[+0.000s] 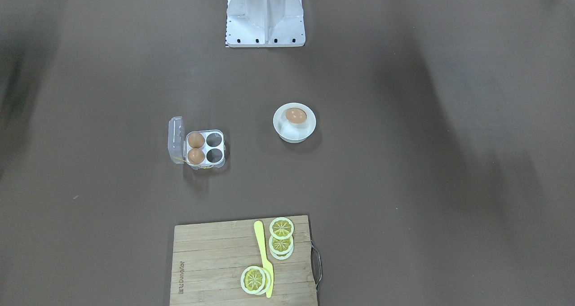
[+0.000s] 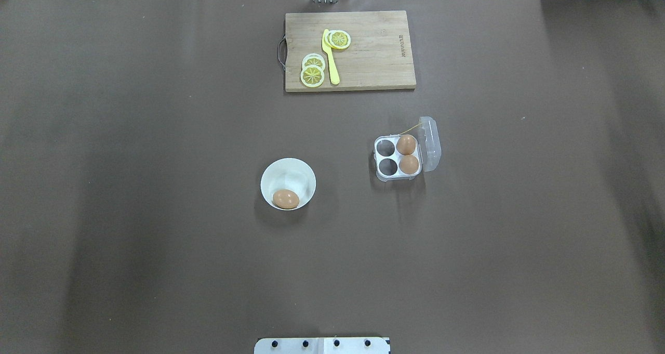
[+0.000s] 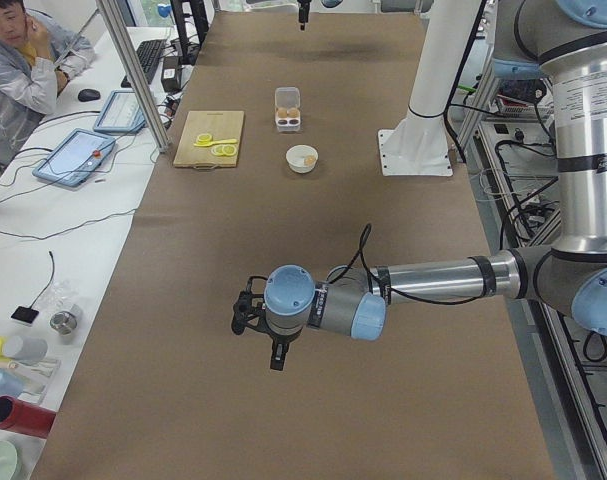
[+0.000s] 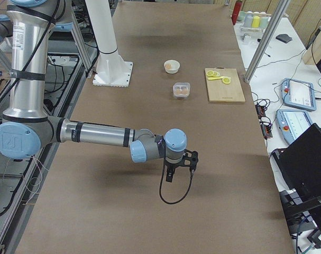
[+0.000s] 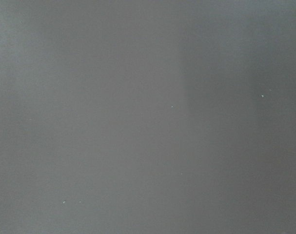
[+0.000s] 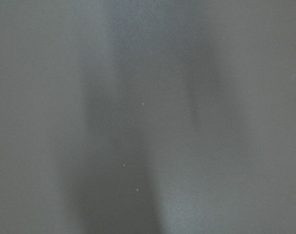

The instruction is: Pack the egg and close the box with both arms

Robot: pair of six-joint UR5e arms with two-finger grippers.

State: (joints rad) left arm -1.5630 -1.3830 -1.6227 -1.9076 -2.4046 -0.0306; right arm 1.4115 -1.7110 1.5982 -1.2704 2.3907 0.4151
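Stand: a white metal stand [image 2: 322, 345] sits at the robot's edge of the brown table [image 2: 156, 213].
Bowl: a round white bowl [image 2: 303, 173] holds the small light-brown egg [image 2: 286, 198], which lies against the near wall.
Carton: the clear plastic four-cell egg carton [image 2: 396, 156] is farther off to the right, its hinged lid [image 2: 432, 143] open on the side away from the bowl. Two matching eggs [image 2: 406, 144] fill the cells beside the hinge.
Board: at the far edge, a wooden cutting board [image 2: 374, 52] carries yellow lemon slices [image 2: 312, 75] and a yellow plastic knife [image 2: 330, 57].
Views: only the side cameras show arms. The wrist cameras give a blurred grey surface.
Left arm: its forearm is level and low over the table's left end. Whether the black left gripper [image 3: 276, 355] is spread or closed cannot be told.
Right arm: it is mirrored at the right end. The state of the black right gripper [image 4: 170, 174] cannot be told either.
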